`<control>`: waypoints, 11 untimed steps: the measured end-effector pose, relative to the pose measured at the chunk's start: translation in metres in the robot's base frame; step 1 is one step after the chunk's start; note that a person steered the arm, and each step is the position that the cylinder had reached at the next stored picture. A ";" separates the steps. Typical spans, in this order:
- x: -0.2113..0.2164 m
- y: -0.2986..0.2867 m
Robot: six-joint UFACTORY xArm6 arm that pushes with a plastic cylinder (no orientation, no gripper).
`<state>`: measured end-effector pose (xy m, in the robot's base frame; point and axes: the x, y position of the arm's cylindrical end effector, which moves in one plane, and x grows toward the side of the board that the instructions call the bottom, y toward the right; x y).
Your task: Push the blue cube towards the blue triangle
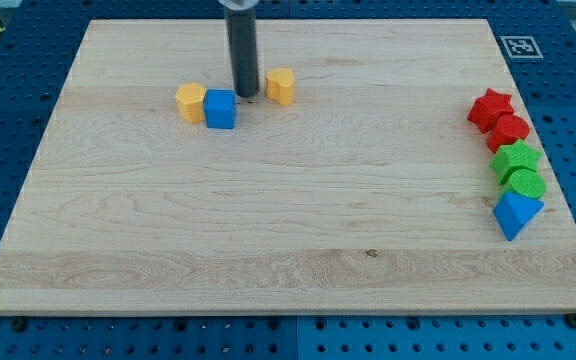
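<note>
The blue cube (220, 109) sits at the upper left of the wooden board, touching a yellow block (190, 102) on its left. My tip (246, 95) is just right of and slightly above the blue cube, between it and another yellow block (281, 86). The blue triangle (516, 214) lies far off at the view's right edge, at the bottom of a column of blocks.
Above the blue triangle along the right edge stand a red star (490, 107), a red block (509, 131), a green star (515, 158) and a green round block (526, 183). The board (288, 250) rests on a blue perforated table.
</note>
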<state>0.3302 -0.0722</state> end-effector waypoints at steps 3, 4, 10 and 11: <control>0.047 -0.017; 0.065 -0.019; 0.135 -0.055; 0.135 -0.044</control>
<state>0.4652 -0.1163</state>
